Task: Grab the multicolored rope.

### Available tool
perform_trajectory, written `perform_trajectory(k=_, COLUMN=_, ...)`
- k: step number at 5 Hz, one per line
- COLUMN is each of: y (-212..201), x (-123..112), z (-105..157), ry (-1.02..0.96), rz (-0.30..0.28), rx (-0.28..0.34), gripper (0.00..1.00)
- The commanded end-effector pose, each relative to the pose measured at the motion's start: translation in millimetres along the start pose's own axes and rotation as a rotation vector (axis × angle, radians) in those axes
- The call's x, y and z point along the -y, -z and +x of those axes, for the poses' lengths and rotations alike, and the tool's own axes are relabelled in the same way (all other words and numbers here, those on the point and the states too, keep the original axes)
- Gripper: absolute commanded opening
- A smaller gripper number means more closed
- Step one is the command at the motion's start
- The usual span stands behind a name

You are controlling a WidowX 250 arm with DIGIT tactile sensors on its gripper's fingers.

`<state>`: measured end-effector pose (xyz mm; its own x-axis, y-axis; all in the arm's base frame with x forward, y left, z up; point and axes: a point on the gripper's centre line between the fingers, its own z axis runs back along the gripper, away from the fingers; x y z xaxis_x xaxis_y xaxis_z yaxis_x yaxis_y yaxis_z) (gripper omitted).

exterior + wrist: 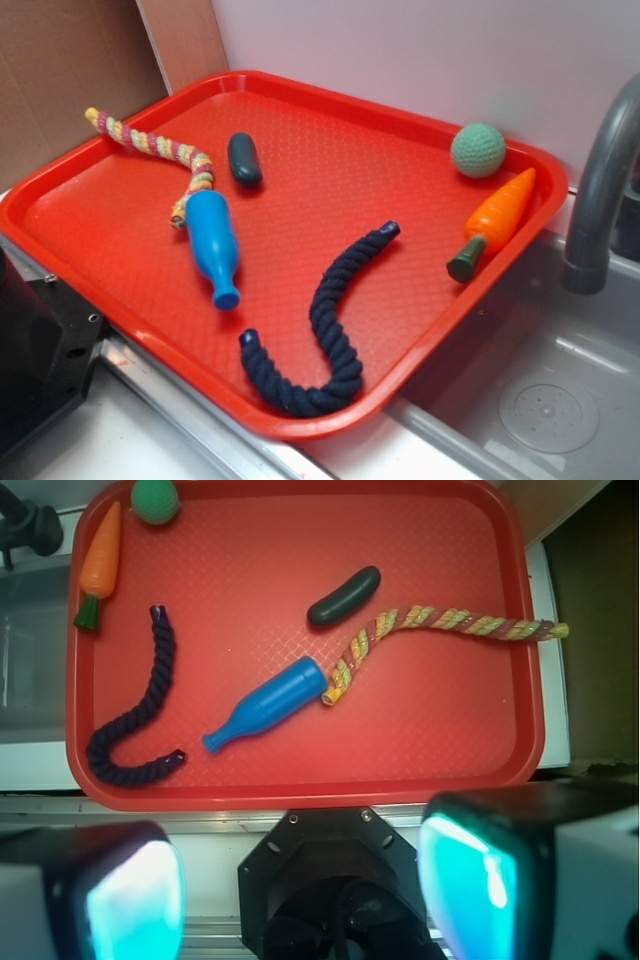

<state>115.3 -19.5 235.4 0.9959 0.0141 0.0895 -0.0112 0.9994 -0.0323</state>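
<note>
Yellow-pink-green twisted cotton rope (440, 625) lies crosswise on red tray (300, 770), well ahead-right of gripper (300, 890); jaws spread, empty.

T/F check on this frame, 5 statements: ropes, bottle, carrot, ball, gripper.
1. The multicolored rope has one end at the base of the blue bottle. True.
2. The gripper is closed on the multicolored rope. False: its fingers stand apart, empty, off the near edge of the red tray.
3. The navy rope lies curled in a hook shape on the tray. True.
4. The carrot is in the middle of the tray. False: it lies along the tray's edge beside the sink.
5. The green ball rests on top of the dark oblong piece. False: they sit far apart.
</note>
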Motion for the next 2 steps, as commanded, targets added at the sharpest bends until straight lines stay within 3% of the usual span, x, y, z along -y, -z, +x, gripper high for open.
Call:
perform_trajectory(k=1, y=0, x=0, z=0, ry=0.0, rz=0.0, rx=0.0, gripper=1.0)
perform_trajectory(k=2, y=32, x=-44, z=31, ry=-0.245, rz=0.072, rx=-0.077, gripper=1.0)
